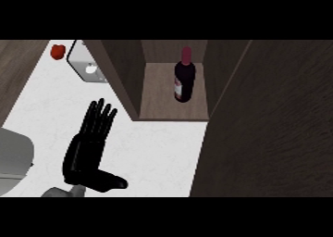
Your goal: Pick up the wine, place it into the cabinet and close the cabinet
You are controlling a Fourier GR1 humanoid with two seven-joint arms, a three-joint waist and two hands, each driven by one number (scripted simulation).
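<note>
Looking down, you see the wine bottle standing upright on the cabinet shelf, between its 2 side walls. Your left hand rests over the white counter, fingers straight and spread, holding nothing. A red object lies far back.

Single head view only; no second view for overlap. Scene is seen from above, aimed steeply down at the white counter. The open cabinet is framed toward 12 o'clock, fairly near. The cabinet door fills 3 o'clock. One forearm, probably the left, enters from 7 o'clock.
</note>
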